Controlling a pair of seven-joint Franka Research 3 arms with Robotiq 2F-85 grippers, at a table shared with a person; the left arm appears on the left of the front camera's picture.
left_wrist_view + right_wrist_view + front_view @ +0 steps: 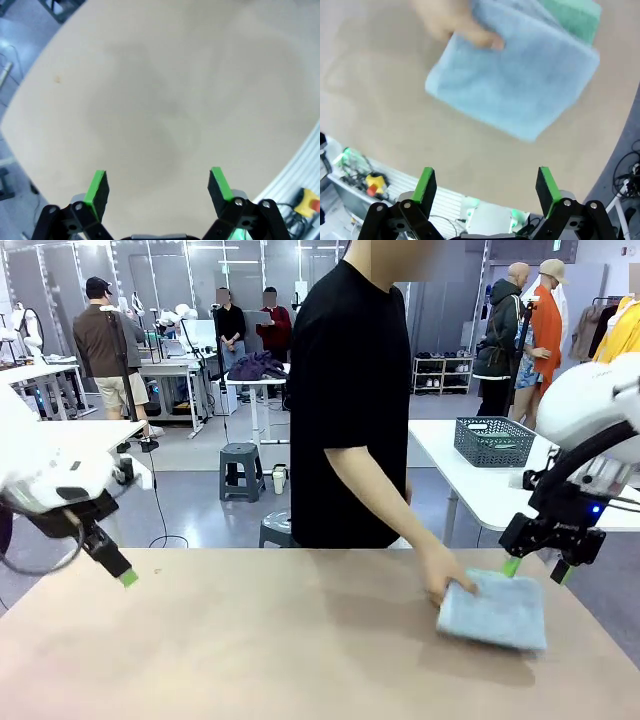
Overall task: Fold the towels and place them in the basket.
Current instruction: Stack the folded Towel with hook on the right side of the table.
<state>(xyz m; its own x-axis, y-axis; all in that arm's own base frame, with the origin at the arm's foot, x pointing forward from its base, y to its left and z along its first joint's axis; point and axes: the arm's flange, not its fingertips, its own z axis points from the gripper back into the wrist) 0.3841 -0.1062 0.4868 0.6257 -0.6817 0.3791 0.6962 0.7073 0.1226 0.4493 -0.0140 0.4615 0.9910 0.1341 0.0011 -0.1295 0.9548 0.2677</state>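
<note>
Right claw (537, 568) open beside blue towel (497, 608) — person's hand (443, 578) on it.

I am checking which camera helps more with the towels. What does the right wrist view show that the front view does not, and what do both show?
Only the right wrist view shows the mint green towel, lying under the pale blue-grey towel at its far corner. Only the front view shows the basket on a white table behind, and the left hand. Both show the person's hand on the blue-grey towel, on the tan table.
</note>
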